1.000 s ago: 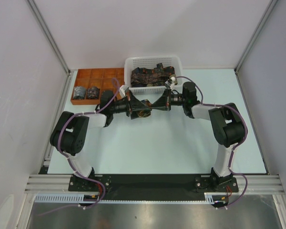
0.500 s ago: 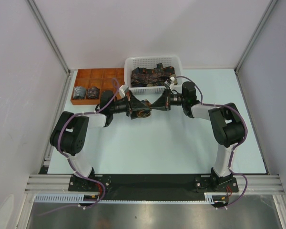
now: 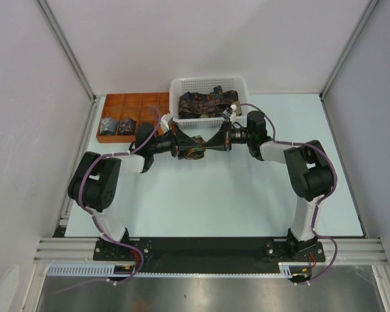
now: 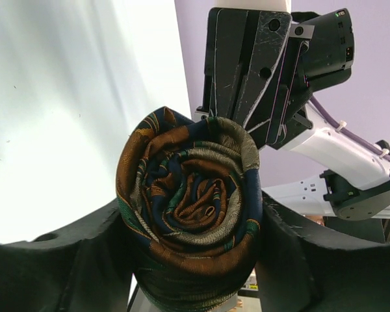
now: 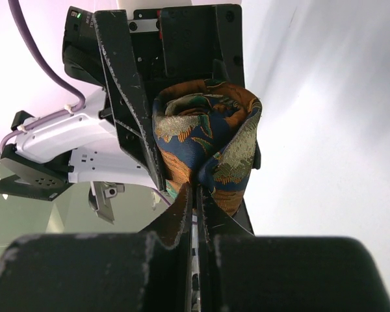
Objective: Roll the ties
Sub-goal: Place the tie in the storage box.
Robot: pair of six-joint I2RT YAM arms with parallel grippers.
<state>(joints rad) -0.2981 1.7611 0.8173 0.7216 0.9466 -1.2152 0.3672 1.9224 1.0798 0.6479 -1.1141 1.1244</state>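
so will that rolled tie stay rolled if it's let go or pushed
Probably not for long: the rolled tie is a soft fabric spiral with nothing binding it, so it may uncoil once the left gripper and right gripper release. It is round, so it could roll if nudged on its side. It is likely light.

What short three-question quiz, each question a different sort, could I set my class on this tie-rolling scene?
1. True or false: the rolled tie sits inside the white basket.
2. How many rolled bundles lie in the orange tray?
3. The left gripper and right gripper meet at the rolled tie. Which holds it: A) left alone, B) right alone, C) both?
Key: 1 false, it is held up between the grippers; 2 two; 3 C.
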